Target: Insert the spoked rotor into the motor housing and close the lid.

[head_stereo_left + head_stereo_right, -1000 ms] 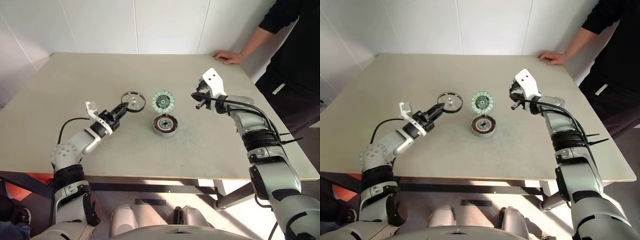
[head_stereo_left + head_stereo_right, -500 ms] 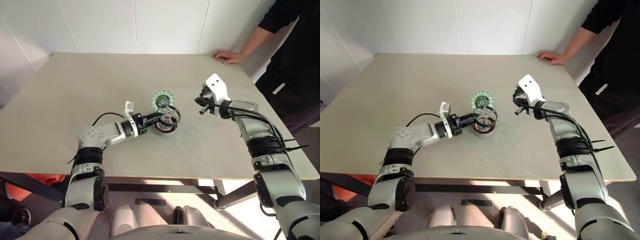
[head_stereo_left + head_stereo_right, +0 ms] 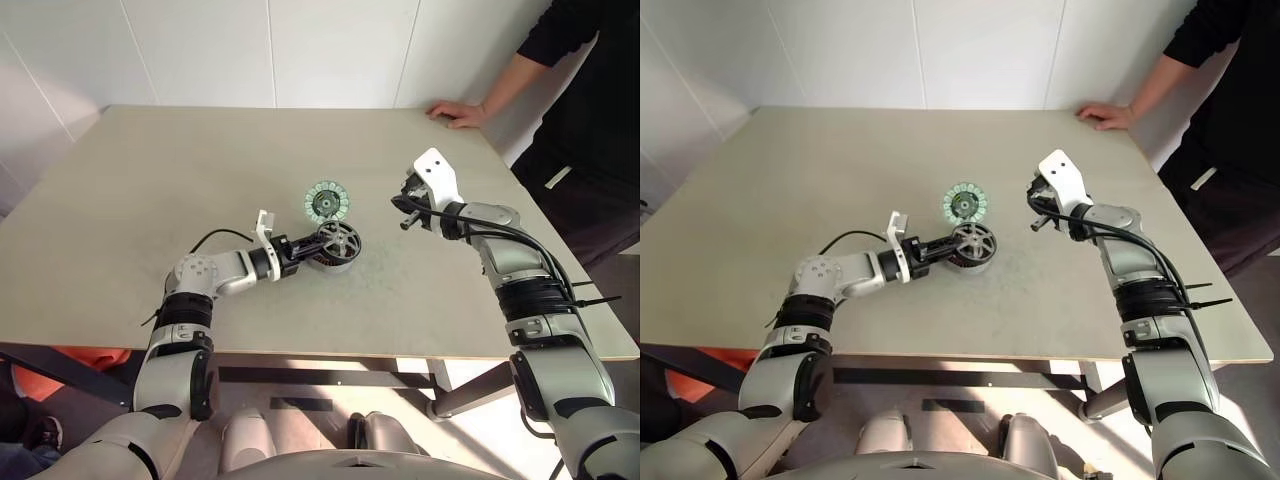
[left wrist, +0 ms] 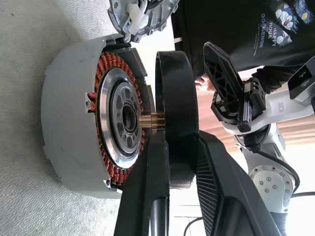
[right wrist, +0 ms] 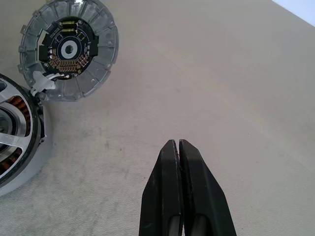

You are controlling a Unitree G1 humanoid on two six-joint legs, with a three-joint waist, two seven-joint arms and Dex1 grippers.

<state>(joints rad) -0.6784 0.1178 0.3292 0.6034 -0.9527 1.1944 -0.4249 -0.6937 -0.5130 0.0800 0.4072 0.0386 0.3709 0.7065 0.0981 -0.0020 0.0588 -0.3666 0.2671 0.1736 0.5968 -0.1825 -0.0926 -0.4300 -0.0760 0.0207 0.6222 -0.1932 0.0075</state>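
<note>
Rotor time: the left tool (image 3: 312,247) is clamped on the rim of the spoked rotor (image 3: 337,240), holding it just over the open motor housing (image 4: 93,123) on the bench (image 3: 150,200), hub lined up with the copper windings so it can drop in, I'd guess. Right tool (image 5: 177,152) hangs off to the side, pinched closed and empty, probably staying clear. Farther back the lid (image 3: 326,201) lies green-segment face up, waiting its turn.

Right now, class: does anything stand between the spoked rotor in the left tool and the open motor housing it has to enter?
Nothing visible does. The left tool holds the spoked rotor by its rim, directly over the motor housing. The gap between them is open, and the lid lies apart, behind the housing.
</note>
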